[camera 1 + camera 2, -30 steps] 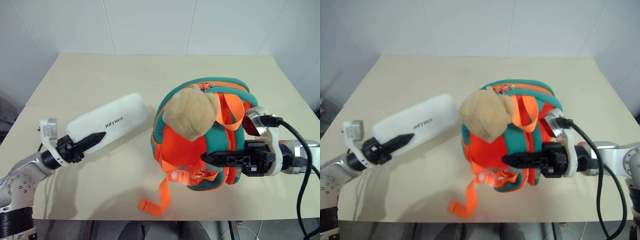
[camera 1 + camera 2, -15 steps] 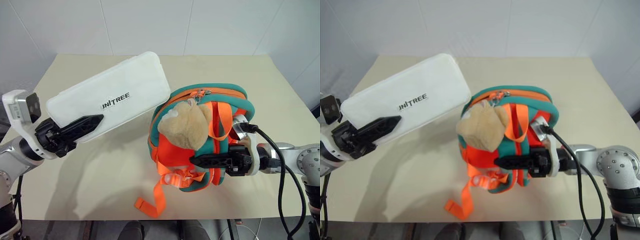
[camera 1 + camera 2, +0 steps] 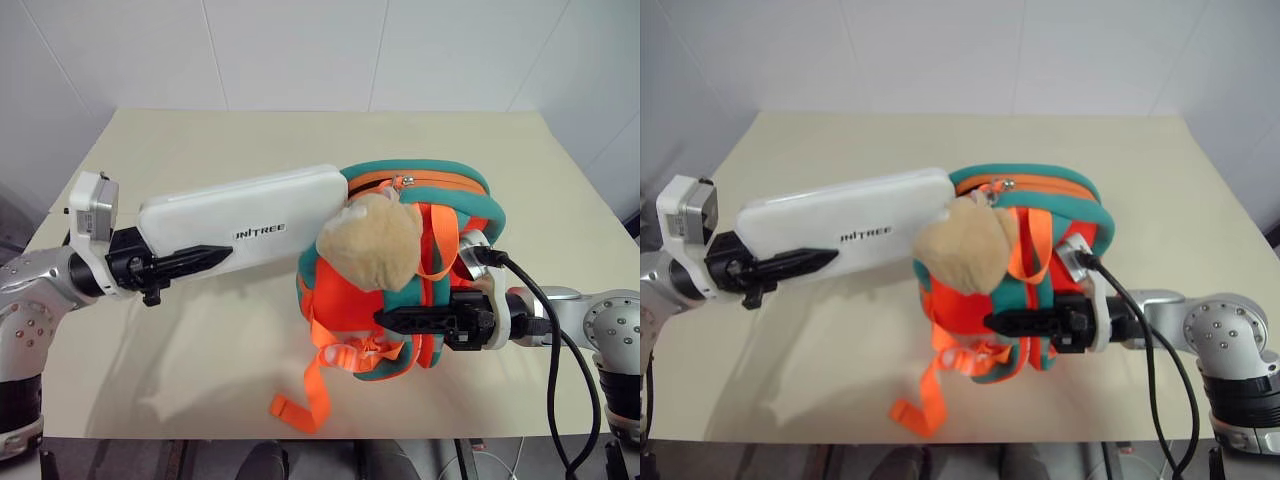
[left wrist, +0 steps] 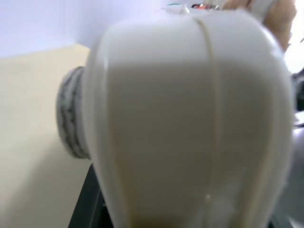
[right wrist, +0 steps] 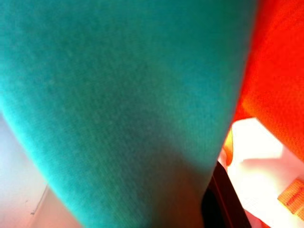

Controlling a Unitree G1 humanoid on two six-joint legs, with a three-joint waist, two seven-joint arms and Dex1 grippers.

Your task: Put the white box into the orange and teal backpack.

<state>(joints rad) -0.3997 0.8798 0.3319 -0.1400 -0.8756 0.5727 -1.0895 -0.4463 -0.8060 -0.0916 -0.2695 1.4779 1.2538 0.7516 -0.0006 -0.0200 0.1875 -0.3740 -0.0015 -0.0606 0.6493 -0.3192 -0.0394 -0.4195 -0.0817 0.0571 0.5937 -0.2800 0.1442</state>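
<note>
white box [image 3: 245,221] has swung down from its raised tilt – now level, far end against the orange and teal backpack [image 3: 405,285] by the plush bear head [image 3: 372,240]; insertion looks near. left gripper [image 3: 195,258] clamps the box's near end, arm reaching rightward. right gripper [image 3: 415,318] – pinched on the backpack, holding it upright above the table [image 3: 200,135].

Silver arms, black fingers [image 3: 205,257], seemingly cabled

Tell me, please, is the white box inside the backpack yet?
Not yet. The white box hangs outside in the left gripper, its far end beside the backpack.
</note>
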